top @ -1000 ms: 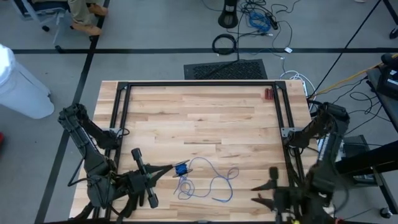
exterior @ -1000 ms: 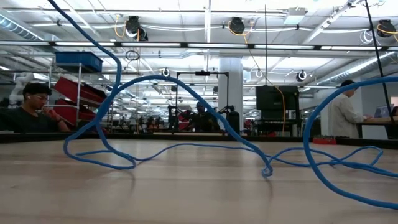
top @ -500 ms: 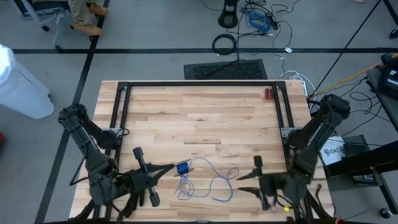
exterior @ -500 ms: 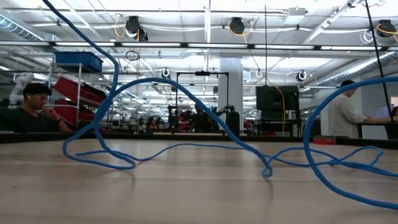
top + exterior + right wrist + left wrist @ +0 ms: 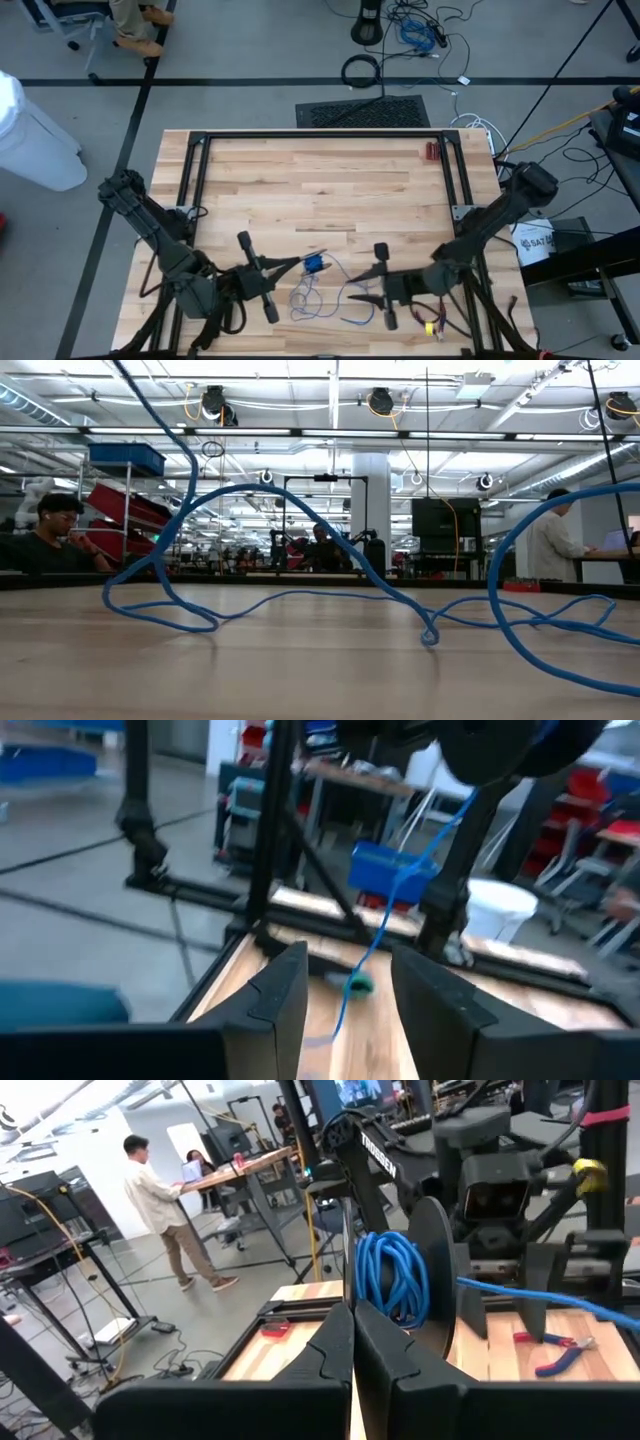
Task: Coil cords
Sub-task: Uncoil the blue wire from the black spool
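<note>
My two arms are dark, near black all over, built of slim tubular links joined by chunky rounded joints. Each ends in a pincer with two long flat fingers, matte black and tapering. My left pincer point(image 5: 292, 264) has smooth, plain-faced fingers point(image 5: 335, 1355) with bevelled edges. My right pincer point(image 5: 358, 296) has fingers point(image 5: 283, 985) that look the same, angular and blocky at the root. White block lettering runs along one upper link of my right arm point(image 5: 375, 1152), and its wrist carries a squarish grey camera housing. There is what may be a small yellow fitting by my right wrist.
</note>
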